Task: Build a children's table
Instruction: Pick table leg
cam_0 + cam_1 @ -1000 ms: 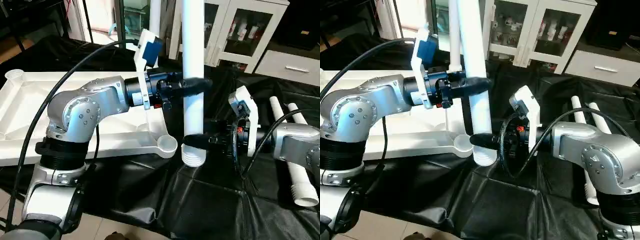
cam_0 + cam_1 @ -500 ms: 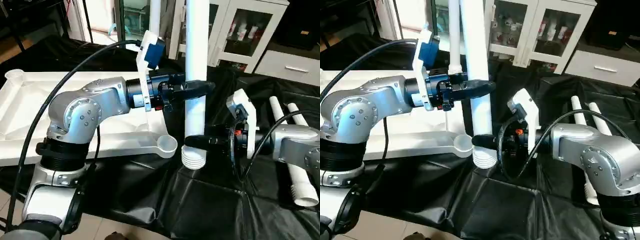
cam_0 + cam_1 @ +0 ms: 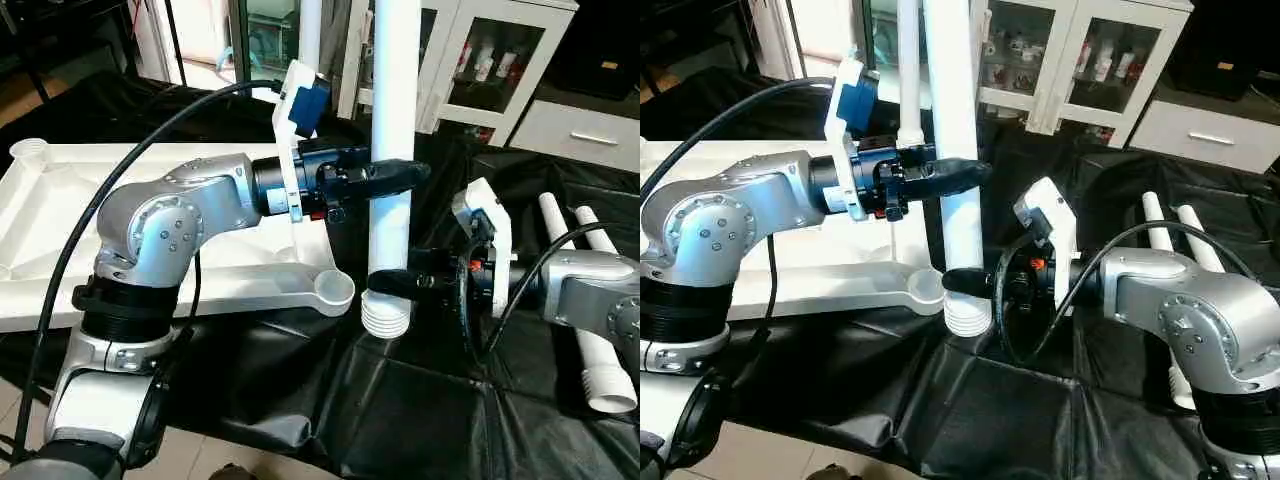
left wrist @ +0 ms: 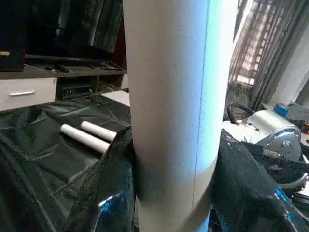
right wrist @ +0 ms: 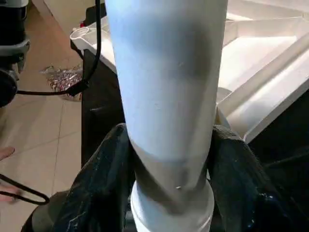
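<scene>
I've got the leg upright, just off the tabletop's near corner socket: left gripper clamped mid-tube, right gripper clamped just above the ribbed end; prob. light, stiff, slick plastic, so grip low w/ both.

Right gripper has closed in on the upright leg over the past sec.: its black fingers, earlier wider apart, now press both sides of the tube just above the ribbed end. The leg has stayed about where it was, at about the same height; the ribbed end now hangs just beside the corner socket, clear of the black-sheeted table. Left gripper, gripping the leg higher up, stayed nearly still too.
</scene>
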